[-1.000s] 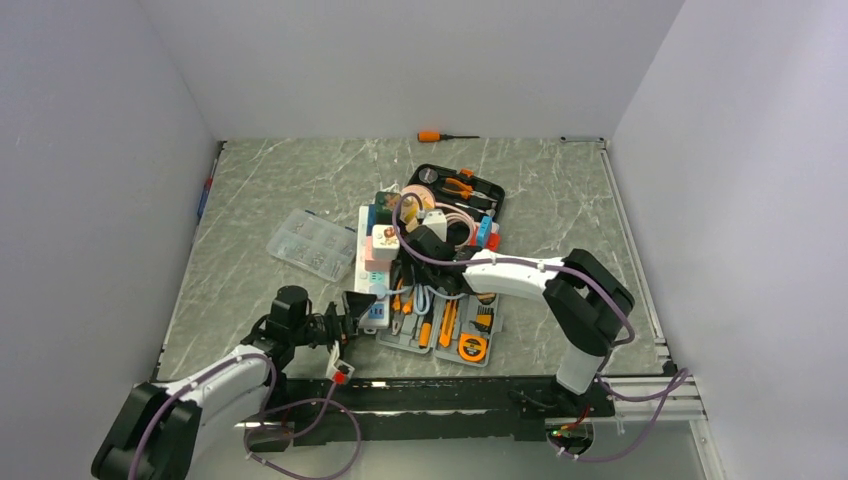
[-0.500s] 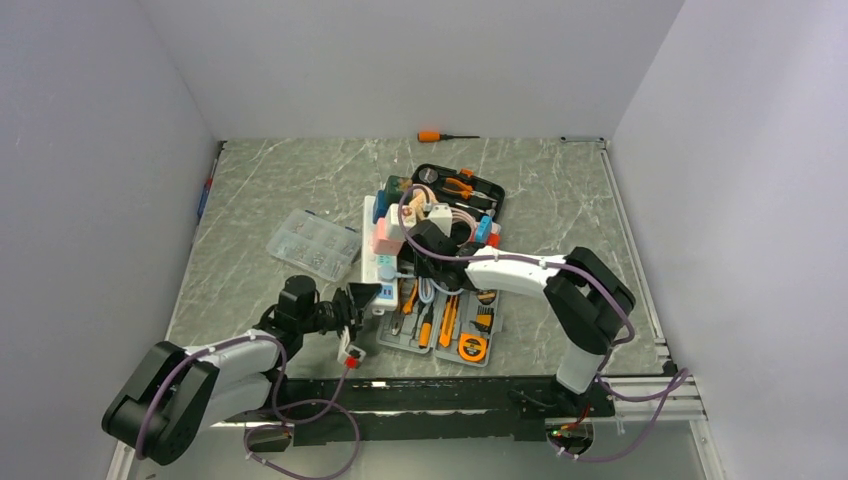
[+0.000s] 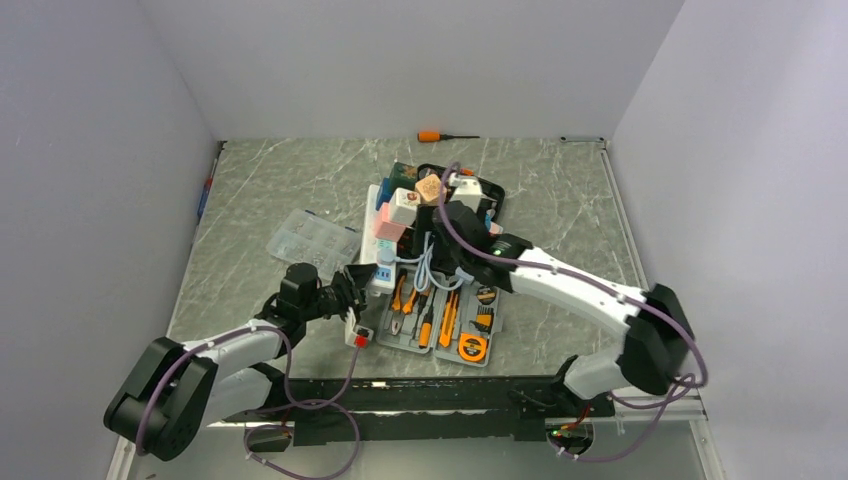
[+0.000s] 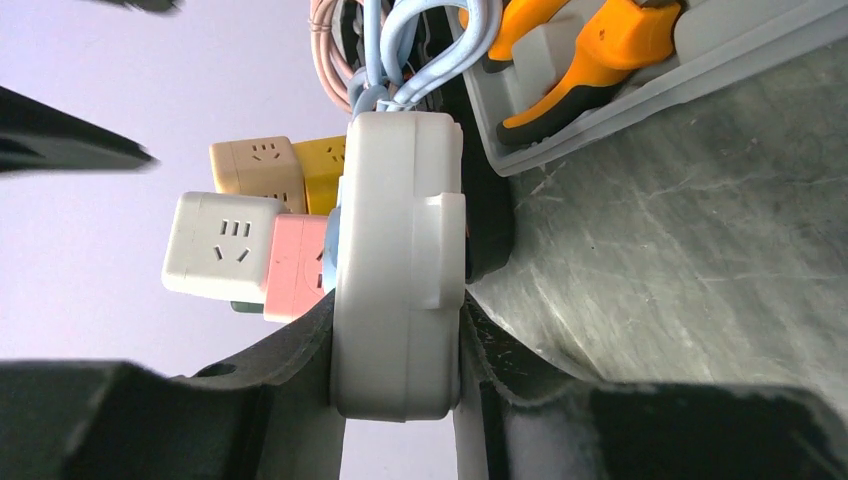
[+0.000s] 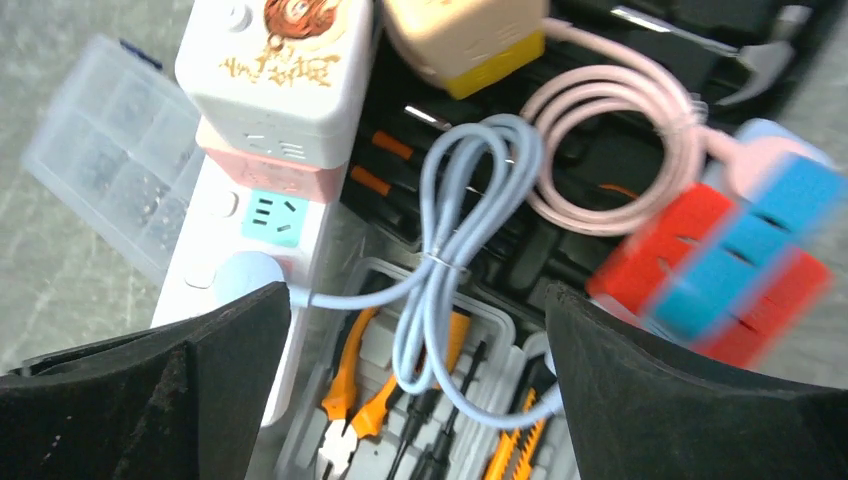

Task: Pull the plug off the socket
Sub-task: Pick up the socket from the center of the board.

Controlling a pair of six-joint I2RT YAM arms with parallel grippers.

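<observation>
The socket point(image 4: 395, 250) is left of centre, its near end held up off the table, running lengthwise away from the arms, with its right side next to a grey tool case point(image 3: 440, 335). The plug point(image 5: 245, 277), a round pale-blue one, is seated in the strip close to its near end, just below a teal outlet point(image 5: 272, 218). Its light-blue cable point(image 5: 470, 190) loops out over the case. Further along the strip stands a pink cube adapter point(image 5: 265, 165) with a white, decorated cube point(image 5: 275, 60) stacked on it, and beyond those a beige-and-yellow cube point(image 5: 465, 30) with a pink cable point(image 5: 610, 120) coiling away to a blurred red-and-blue block point(image 5: 740, 240).

The left tool point(image 3: 357, 287) is clamped on the strip's near end, one black finger on its top face and one on its underside. The right tool point(image 5: 415, 300) hangs above the plugs and cable with its fingers spread wide, gripping nothing.

Orange-handled pliers point(image 5: 350, 400) rest in the case. A clear compartment box point(image 5: 105, 150) sits just left of the strip, and an orange screwdriver point(image 3: 430, 136) lies well apart at the table's far edge.
</observation>
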